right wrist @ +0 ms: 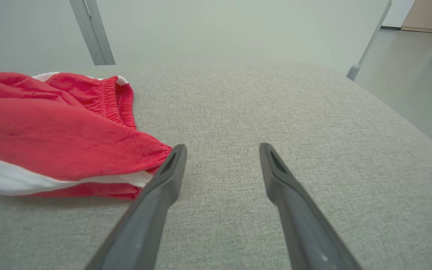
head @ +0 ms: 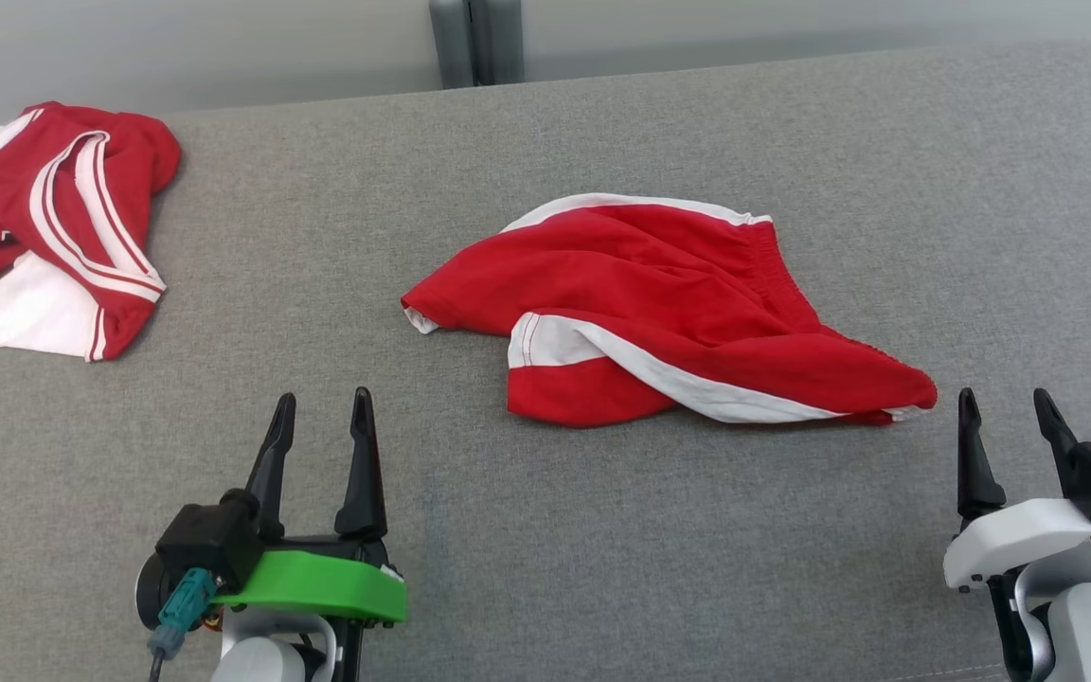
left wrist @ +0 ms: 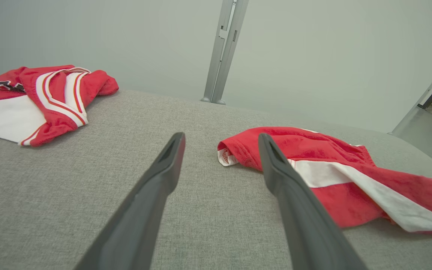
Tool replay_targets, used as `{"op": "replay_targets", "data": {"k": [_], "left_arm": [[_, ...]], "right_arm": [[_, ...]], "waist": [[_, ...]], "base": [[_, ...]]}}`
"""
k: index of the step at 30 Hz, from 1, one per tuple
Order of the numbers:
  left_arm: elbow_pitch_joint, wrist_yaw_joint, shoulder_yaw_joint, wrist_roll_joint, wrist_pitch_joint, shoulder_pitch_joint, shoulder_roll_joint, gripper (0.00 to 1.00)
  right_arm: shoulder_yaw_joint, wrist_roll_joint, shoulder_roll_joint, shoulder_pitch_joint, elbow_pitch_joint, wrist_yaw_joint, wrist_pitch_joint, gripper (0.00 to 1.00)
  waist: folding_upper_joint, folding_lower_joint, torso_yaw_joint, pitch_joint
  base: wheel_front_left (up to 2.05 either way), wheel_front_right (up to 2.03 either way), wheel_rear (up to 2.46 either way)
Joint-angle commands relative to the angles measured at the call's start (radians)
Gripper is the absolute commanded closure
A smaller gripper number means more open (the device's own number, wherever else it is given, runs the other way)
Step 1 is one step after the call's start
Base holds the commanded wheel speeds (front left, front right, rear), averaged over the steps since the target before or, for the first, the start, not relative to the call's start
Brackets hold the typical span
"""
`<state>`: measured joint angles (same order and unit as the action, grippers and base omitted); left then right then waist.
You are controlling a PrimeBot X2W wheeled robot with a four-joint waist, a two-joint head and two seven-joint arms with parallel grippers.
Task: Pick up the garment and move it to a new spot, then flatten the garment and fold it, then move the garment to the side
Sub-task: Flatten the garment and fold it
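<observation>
The red shorts (head: 659,303) are seen crumpled at the centre of the grey fabric counter (head: 545,530). The left pincer (head: 323,396) at 7 o'clock and the right pincer (head: 1004,394) at 4 o'clock are spread apart, empty. A red-and-white jersey (head: 44,227) is laid at 10 o'clock

A crumpled red-and-white jersey (head: 44,227) lies at the far left corner of the grey cushion (head: 602,530). A metal post (head: 474,43) stands behind its far edge.
</observation>
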<state>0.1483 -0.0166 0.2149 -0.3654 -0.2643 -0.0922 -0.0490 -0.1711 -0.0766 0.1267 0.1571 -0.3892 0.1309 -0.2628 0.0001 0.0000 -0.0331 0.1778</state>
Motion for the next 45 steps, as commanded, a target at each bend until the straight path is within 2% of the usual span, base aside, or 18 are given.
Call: {"op": "replay_targets", "data": {"k": [1, 15, 21, 45], "left_arm": [[-0.002, 0.007, -0.001, 0.008, 0.000, 0.000, -0.003, 0.00], [-0.030, 0.006, 0.010, 0.008, 0.000, 0.028, -0.003, 0.00], [-0.049, -0.001, 0.000, 0.005, 0.000, 0.063, -0.003, 0.00], [-0.045, 0.002, 0.001, 0.018, 0.000, 0.110, -0.002, 0.00]], "right_arm": [[0.000, 0.003, -0.006, -0.014, 0.017, 0.000, -0.003, 0.00], [0.085, -0.001, -0.063, -0.037, 0.257, 0.000, -0.003, 0.00], [0.136, 0.009, -0.070, -0.061, 0.302, 0.000, -0.003, 0.00], [0.140, -0.033, -0.076, -0.111, 0.304, 0.000, -0.003, 0.00]], "waist": [[-0.0001, 0.0000, -0.005, -0.006], [-0.0001, 0.0000, 0.020, -0.062], [-0.0001, 0.0000, 0.042, -0.090], [-0.0001, 0.0000, 0.046, -0.120]], "base": [[0.00, 0.00, 0.00], [0.00, 0.00, 0.00], [0.00, 0.00, 0.00], [0.00, 0.00, 0.00]]}}
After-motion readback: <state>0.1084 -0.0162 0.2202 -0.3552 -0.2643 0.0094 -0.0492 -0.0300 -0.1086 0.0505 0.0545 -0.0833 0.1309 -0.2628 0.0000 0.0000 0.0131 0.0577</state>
